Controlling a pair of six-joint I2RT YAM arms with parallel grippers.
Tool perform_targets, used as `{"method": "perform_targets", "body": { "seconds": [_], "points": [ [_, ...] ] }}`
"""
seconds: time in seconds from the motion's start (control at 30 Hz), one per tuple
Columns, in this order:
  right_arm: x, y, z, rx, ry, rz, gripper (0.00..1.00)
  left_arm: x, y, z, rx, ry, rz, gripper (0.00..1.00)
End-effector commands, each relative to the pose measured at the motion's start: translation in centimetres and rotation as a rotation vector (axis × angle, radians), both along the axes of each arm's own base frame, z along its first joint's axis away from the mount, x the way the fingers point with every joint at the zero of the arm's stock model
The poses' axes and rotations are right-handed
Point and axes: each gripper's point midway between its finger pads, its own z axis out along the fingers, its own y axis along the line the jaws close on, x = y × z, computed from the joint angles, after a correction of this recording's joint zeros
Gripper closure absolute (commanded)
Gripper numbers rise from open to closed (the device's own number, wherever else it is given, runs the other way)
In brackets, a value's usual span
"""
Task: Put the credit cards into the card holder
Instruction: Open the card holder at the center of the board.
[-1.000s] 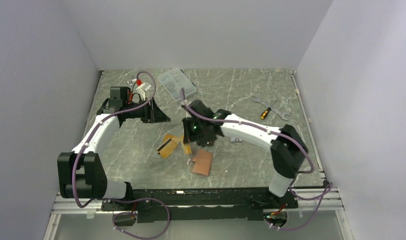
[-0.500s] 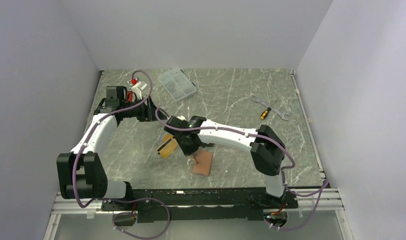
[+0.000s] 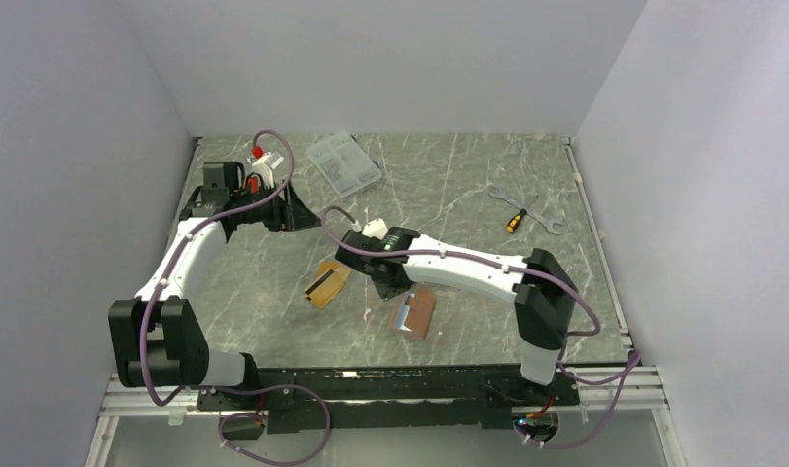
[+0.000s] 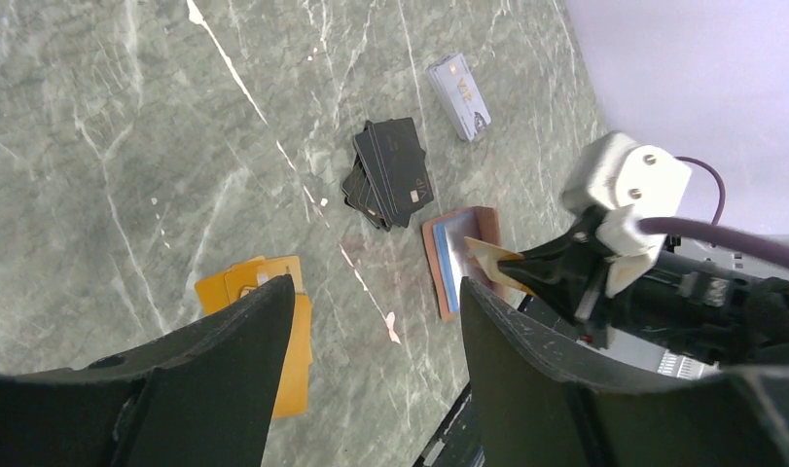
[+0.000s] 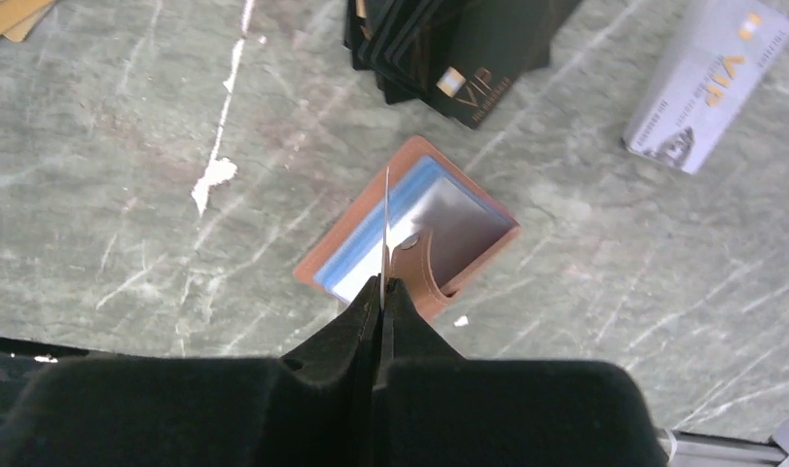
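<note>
The card holder (image 5: 353, 257) lies open on the table (image 5: 127, 195) right under our right claw (image 5: 382, 292), pale-blue lining up and snap tab curled just beside the fingertips. That claw is pinched tight on one credit card (image 5: 386, 209), held on edge and aimed down at the lining. We judge the card is not yet in a pocket.

Ahead of the claw sits a fan of black VIP cards (image 5: 448, 49). The silver-grey cards (image 5: 706, 83) lie ahead to its right and the orange-gold cards (image 4: 239, 284) off to its left. Our left claw (image 4: 376, 302) hangs well apart, jaws wide and empty.

Nothing pins the holder, so if the card's edge meets the lining instead of a pocket mouth, we may simply shove the holder across the stone. The tab is close enough to snag the card. A card gripped this narrowly could also pivot between the fingers under any side load.
</note>
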Motion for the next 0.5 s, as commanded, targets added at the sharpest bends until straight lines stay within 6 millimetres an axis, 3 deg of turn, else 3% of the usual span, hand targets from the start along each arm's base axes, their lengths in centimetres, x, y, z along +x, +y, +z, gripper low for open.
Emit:
{"method": "perform_targets", "body": {
  "seconds": [0.0,0.23,0.47],
  "points": [
    [-0.5,-3.5,2.5,-0.015,-0.066,-0.089,1.0,0.5,-0.3,2.7,0.014,-0.09,-0.012,0.32],
    [-2.7,-7.7,1.6,-0.015,-0.057,-0.212,1.0,-0.8,-4.4,1.5,0.071,-0.057,-0.11,0.32],
    [-5.2,-10.7,-1.9,0.023,0.013,-0.326,1.0,-3.2,-9.8,-2.1,0.177,0.012,-0.261,0.32]
  ]
}}
